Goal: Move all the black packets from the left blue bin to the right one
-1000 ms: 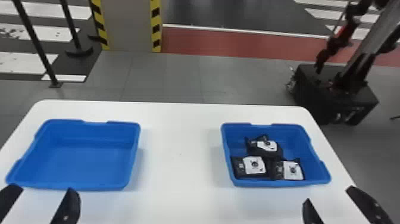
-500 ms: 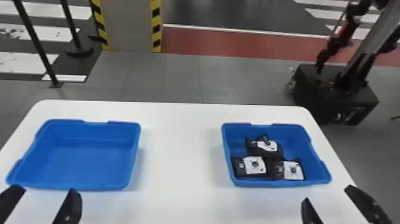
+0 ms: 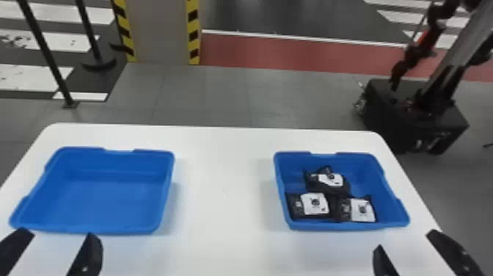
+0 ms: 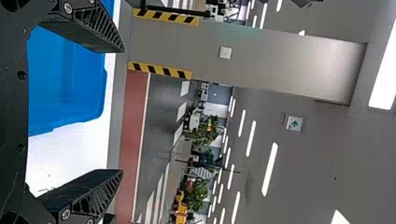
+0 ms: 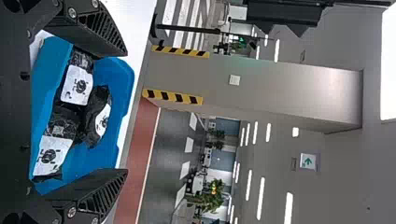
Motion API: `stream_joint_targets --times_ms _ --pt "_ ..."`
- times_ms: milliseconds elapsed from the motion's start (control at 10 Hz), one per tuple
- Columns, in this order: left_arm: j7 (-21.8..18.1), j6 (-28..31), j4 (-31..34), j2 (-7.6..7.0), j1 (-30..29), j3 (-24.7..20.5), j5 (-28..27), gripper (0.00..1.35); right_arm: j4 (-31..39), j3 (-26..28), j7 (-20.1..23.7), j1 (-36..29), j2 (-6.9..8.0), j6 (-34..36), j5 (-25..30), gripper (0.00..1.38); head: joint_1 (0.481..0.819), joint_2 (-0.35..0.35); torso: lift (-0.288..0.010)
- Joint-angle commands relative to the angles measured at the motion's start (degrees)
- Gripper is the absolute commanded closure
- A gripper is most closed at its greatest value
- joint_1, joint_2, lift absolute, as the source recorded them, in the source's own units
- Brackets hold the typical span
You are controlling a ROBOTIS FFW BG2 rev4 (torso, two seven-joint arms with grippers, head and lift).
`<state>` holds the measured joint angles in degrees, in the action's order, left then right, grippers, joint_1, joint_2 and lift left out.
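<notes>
A tall gray pillar with yellow-and-black striped edges stands on the floor, far beyond the fingers of the left gripper.

Next in size is a white table with rounded far corners, spreading out in front of both sets of fingers.

On it sits the left blue bin, a shallow open tray just beyond the left gripper's fingertips, its smooth blue floor showing.

The right blue bin is beyond the fingers of the right gripper, set mostly toward the robot's left of them.

Both grippers have two black fingers spread wide and released, the white tabletop visible between each pair.

Smallest are three black packets with white labels, all inside the right blue bin. The near right packet lies closest to the right gripper's fingers. The near left packet is beside it, farther to the left of those fingers. The far packet lies behind these two, farthest from the right fingertips.
</notes>
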<state>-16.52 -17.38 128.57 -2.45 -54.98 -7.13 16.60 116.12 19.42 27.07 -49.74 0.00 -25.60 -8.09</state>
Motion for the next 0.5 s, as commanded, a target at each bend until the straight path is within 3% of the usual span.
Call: stream_joint_targets --times_ms 0,200,400 --pt "0.0 0.2 -0.1 -0.19 0.0 0.2 0.3 0.1 -0.2 -0.1 0.0 0.0 0.05 0.0 -0.2 0.14 0.695 -0.117 -0.11" --pt "0.1 0.1 0.0 0.25 -0.1 0.4 1.1 0.0 0.0 -0.3 0.3 -0.2 0.05 0.3 -0.5 0.0 0.695 -0.121 -0.11" --pt "0.2 0.4 0.0 0.96 -0.3 0.6 1.6 0.0 -0.5 -0.3 1.4 0.1 0.05 0.3 -0.7 0.0 0.695 -0.115 -0.11"
